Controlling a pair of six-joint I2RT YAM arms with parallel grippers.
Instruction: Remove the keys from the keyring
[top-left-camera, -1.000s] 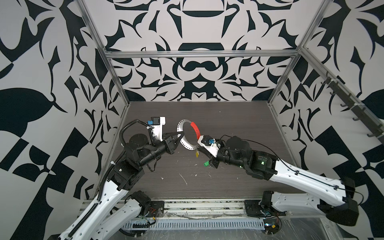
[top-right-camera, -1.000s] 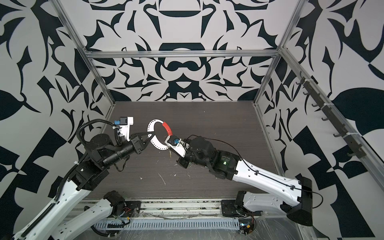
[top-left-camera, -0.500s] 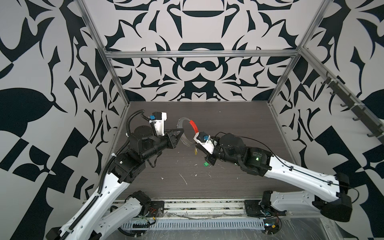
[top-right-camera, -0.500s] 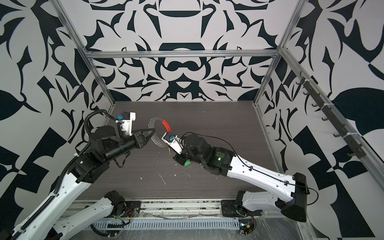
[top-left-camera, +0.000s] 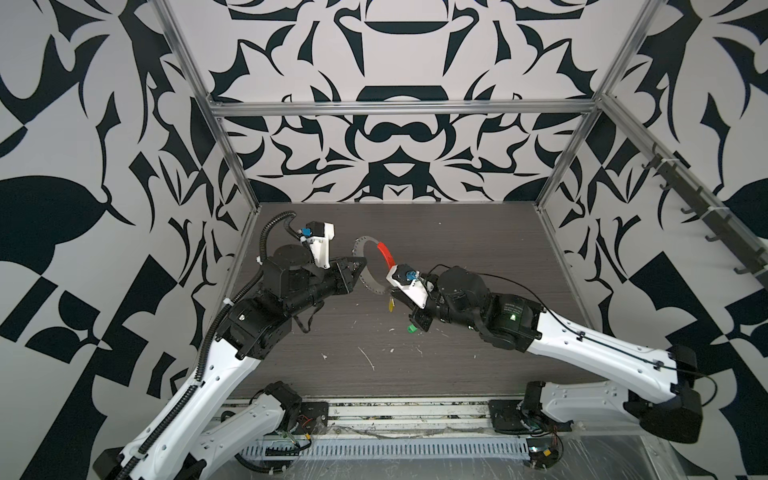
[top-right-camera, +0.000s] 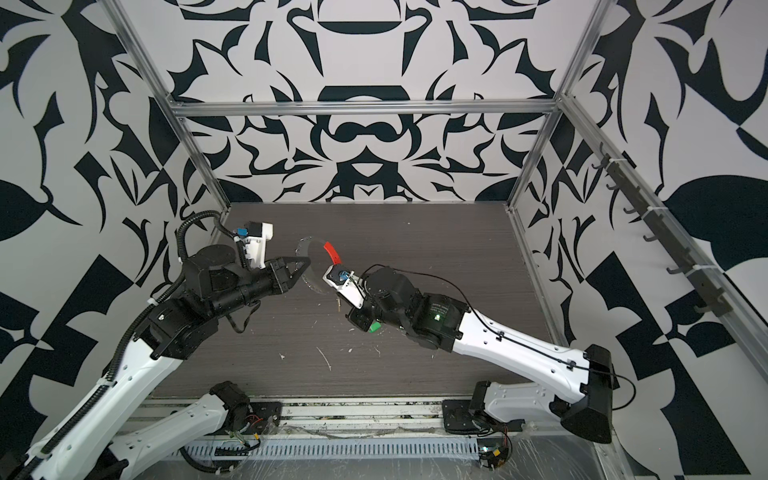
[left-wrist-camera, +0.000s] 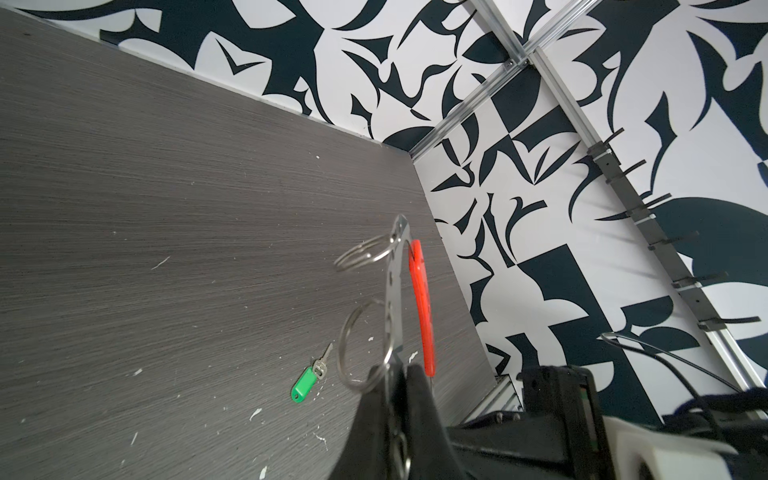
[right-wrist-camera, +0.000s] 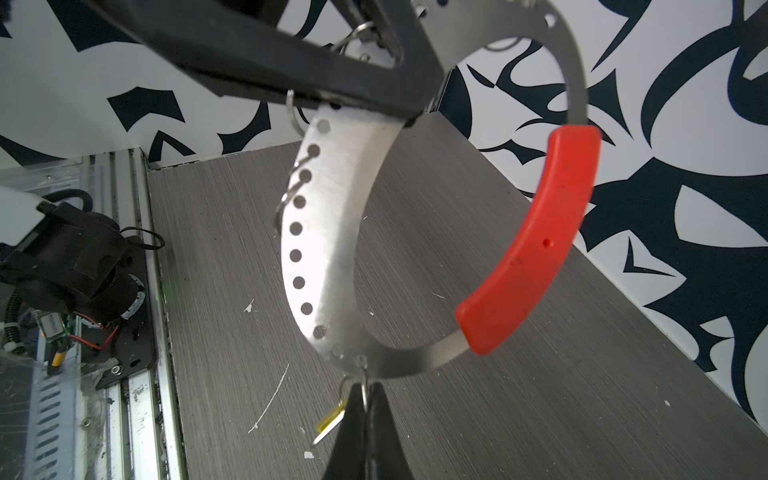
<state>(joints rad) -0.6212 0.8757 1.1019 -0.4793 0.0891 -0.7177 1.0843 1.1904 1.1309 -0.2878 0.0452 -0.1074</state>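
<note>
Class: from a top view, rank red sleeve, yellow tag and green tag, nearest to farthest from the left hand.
1. Red sleeve, on the keyring beside the left hand.
2. Yellow tag, hanging below the keyring.
3. Green tag, lying on the table, farthest right.

white flecks on dark tabletop

Bright, even light; faint shadows; warped edges.

Robotics lab test cell: aluminium-profile frame, black-and-white patterned wall panels, dark wood-grain tabletop. Two robot arms bolted to front mounting rail — slotted cable duct, exposed wiring alongside.
</note>
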